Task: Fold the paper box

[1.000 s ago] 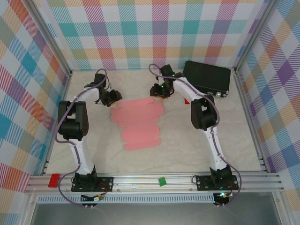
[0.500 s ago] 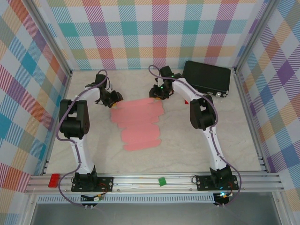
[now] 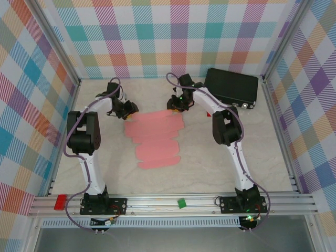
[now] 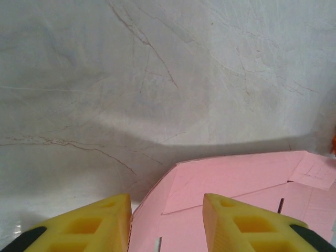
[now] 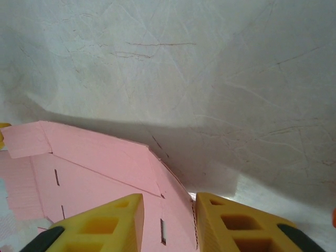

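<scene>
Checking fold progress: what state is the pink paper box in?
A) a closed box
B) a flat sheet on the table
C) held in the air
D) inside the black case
B: the paper box lies spread as an unfolded sheet on the table.

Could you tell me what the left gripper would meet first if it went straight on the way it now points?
Most likely the paper box: its pink corner lies just ahead of the left gripper, between its open jaws, with the table beyond. Depth is hard to judge.
</scene>
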